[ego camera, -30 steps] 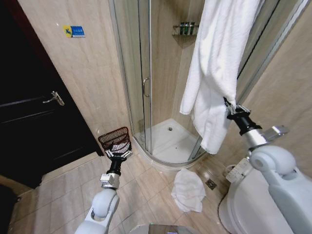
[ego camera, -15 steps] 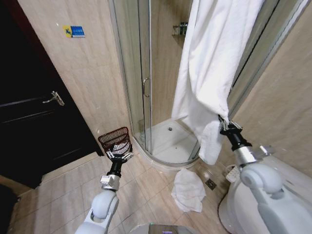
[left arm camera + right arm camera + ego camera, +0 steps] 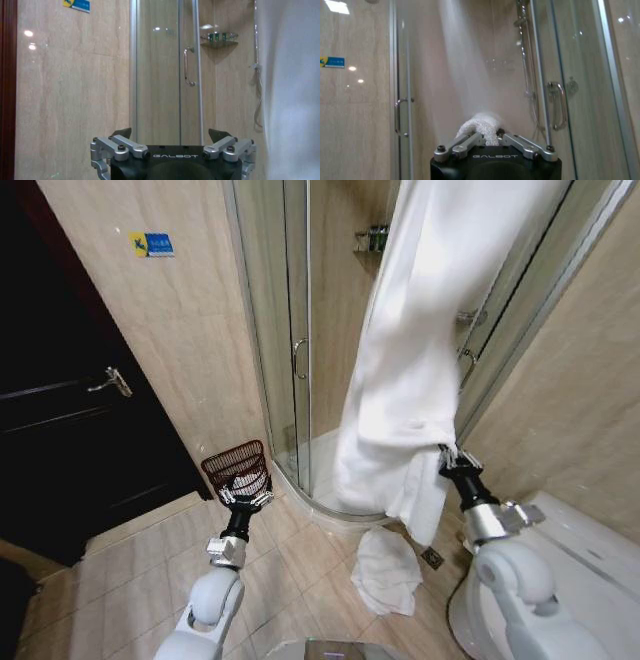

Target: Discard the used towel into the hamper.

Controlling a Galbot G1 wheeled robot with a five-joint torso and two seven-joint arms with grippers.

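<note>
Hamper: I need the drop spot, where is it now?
In the head view the hamper sits on the floor at left, against the wall beside the shower door, just beyond the left end effector.

Right gripper (image 3: 447, 456) pinches hanging white towel (image 3: 410, 370) before the shower door (image 3: 285, 330); left gripper (image 3: 245, 500), jaws spread, beside hamper (image 3: 236, 467) (second towel (image 3: 388, 570) on floor).

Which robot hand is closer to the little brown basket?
Left. The left end effector hangs open just in front of the hamper; the right end effector is far across, shut on the hanging towel.
</note>
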